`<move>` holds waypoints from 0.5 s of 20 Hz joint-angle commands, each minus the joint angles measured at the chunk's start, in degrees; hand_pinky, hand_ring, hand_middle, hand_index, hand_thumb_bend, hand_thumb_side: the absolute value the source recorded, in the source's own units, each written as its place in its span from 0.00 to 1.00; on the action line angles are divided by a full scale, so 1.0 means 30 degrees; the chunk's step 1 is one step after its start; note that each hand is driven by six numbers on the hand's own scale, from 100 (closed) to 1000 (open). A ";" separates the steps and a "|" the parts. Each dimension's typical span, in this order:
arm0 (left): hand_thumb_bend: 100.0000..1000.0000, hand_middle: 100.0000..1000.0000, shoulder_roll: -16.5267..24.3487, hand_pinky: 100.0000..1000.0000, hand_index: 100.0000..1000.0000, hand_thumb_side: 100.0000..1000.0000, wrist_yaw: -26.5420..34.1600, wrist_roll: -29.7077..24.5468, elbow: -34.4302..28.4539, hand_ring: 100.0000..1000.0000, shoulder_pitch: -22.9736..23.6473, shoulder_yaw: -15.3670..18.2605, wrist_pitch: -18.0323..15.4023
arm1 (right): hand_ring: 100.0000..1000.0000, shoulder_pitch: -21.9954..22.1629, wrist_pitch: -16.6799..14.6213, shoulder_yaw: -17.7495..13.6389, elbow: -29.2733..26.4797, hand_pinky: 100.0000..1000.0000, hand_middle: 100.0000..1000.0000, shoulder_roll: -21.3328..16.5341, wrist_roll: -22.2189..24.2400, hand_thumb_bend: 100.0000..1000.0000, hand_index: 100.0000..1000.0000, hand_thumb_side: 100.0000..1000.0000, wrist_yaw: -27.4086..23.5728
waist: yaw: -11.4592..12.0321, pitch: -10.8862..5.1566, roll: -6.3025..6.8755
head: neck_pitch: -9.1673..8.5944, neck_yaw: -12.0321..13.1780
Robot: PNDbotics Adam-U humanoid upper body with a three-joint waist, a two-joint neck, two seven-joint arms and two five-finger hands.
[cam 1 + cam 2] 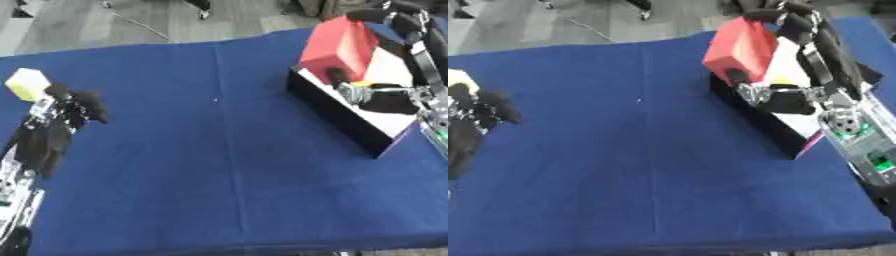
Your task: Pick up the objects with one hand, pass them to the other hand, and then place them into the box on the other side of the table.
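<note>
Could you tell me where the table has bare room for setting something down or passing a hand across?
The blue cloth lies bare between the left hand, beside a pale yellow block, and the box, down to the near edge. It is crowded at the box, where the right hand holds the red block.

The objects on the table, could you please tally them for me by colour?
Red block, held by the right hand: 1
Pale yellow block, at the left hand: 1
Black box: 1
Total: 3
</note>
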 commanded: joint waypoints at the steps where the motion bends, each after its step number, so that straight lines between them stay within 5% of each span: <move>1: 0.06 0.49 -0.0574 0.77 0.66 0.93 -0.0303 0.0733 -0.0633 0.49 0.0263 0.0804 -0.0143 | 0.72 -0.1105 0.1223 -0.0773 0.3581 0.78 0.15 -0.0675 0.0169 0.00 0.87 0.36 -0.1733 | 0.0226 -0.0464 -0.0044 | -0.0049 -0.0636; 3: 0.06 0.49 -0.1033 0.77 0.66 0.93 -0.0480 0.0926 -0.0679 0.49 0.0508 0.1008 -0.0197 | 0.75 -0.1942 0.1616 -0.1069 0.6243 0.79 0.20 -0.0771 0.0724 0.00 0.90 0.35 -0.2416 | 0.0572 -0.0548 -0.0042 | -0.0049 -0.1140; 4: 0.06 0.49 -0.1157 0.77 0.66 0.93 -0.0581 0.0966 -0.0693 0.49 0.0593 0.1064 -0.0215 | 0.80 -0.2279 0.1668 -0.1191 0.7427 0.81 0.28 -0.0802 0.1082 0.00 0.97 0.00 -0.2423 | 0.0715 -0.0575 -0.0041 | -0.0049 -0.1360; 5: 0.05 0.49 -0.1232 0.77 0.66 0.93 -0.0759 0.0997 -0.0702 0.49 0.0664 0.1111 -0.0208 | 0.83 -0.2576 0.1792 -0.1304 0.8664 0.82 0.34 -0.0804 0.1589 0.00 1.00 0.25 -0.2272 | 0.0865 -0.0601 -0.0040 | -0.0049 -0.1602; 7: 0.05 0.48 -0.1331 0.77 0.66 0.93 -0.0831 0.1034 -0.0762 0.49 0.0762 0.1160 -0.0263 | 0.88 -0.3147 0.1922 -0.1602 1.1051 0.84 0.46 -0.0793 0.2616 0.00 1.00 0.27 -0.1621 | 0.1141 -0.0646 -0.0035 | -0.0049 -0.2071; 10: 0.05 0.48 -0.1395 0.77 0.66 0.92 -0.0752 0.1024 -0.0827 0.49 0.0790 0.1170 -0.0303 | 0.98 -0.3718 0.1746 -0.2003 1.3658 0.91 0.72 -0.0883 0.3634 0.00 1.00 0.52 0.0301 | 0.1395 -0.0684 -0.0055 | -0.0049 -0.2593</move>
